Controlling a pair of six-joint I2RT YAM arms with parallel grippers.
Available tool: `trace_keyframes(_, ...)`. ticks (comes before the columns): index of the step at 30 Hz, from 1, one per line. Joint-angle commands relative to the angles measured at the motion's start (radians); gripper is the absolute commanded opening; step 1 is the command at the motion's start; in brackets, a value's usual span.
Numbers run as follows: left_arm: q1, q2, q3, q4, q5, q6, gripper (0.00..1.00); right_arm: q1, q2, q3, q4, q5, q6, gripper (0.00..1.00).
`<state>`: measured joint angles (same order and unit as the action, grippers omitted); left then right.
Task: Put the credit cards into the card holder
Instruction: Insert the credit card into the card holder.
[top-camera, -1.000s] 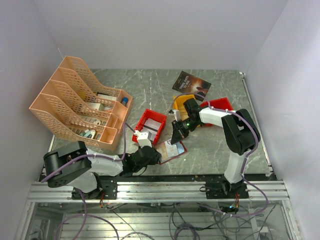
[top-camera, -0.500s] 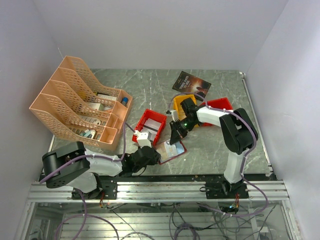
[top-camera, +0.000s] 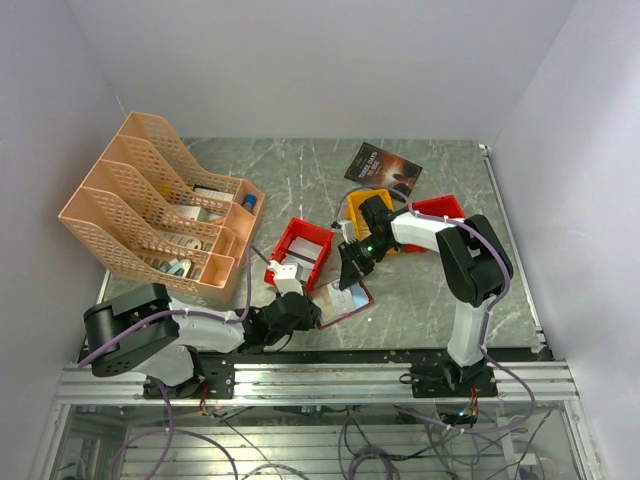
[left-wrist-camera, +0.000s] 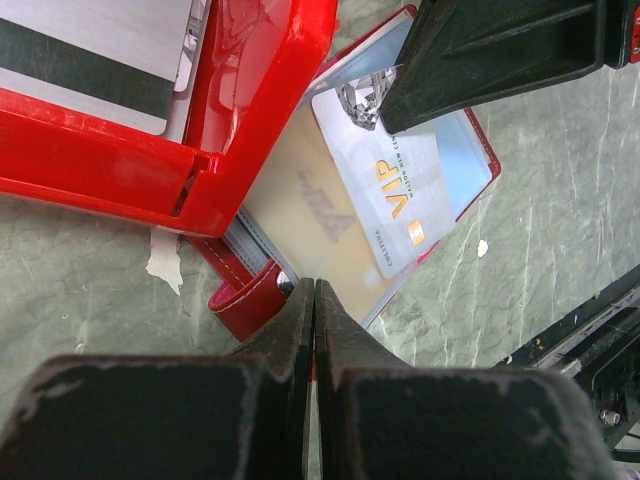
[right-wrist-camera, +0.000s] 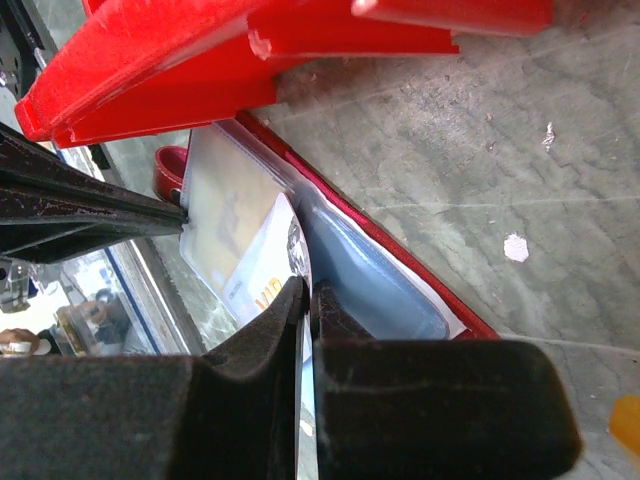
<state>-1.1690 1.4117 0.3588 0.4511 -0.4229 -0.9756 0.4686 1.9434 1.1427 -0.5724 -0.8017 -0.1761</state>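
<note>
The dark-red card holder (top-camera: 342, 298) lies open on the table, its pale inner pockets (left-wrist-camera: 300, 205) facing up. My left gripper (top-camera: 312, 312) is shut on its near edge (left-wrist-camera: 314, 290), beside the snap tab (left-wrist-camera: 245, 300). My right gripper (top-camera: 350, 275) is shut on a whitish VIP credit card (left-wrist-camera: 392, 190), holding it tilted with its lower edge against the bluish pocket (right-wrist-camera: 375, 285). The card also shows in the right wrist view (right-wrist-camera: 262, 280), pinched at the gripper's tips (right-wrist-camera: 305, 292). More cards (left-wrist-camera: 90, 50) lie in the red bin (left-wrist-camera: 230, 150) right beside the holder.
A peach file rack (top-camera: 160, 205) stands at the left. A red bin (top-camera: 300, 250) touches the holder's far side; a second red bin (top-camera: 440, 210) and a yellow object (top-camera: 360, 203) sit behind the right arm. A dark booklet (top-camera: 383, 168) lies at the back.
My right arm has shifted slightly left, its tips staying over the holder. The left gripper and holder have not moved.
</note>
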Motion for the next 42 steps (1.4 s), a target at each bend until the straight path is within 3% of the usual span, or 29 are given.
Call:
trace_keyframes(1, -0.004, 0.002, -0.008, -0.075, -0.029, 0.037, 0.07, 0.008, 0.015, 0.001, -0.003, 0.110, -0.041, 0.02)
trace_keyframes(42, -0.004, 0.001, 0.002, -0.077, -0.029, 0.067, 0.07, 0.019, 0.042, 0.045, -0.076, 0.107, -0.091, 0.04)
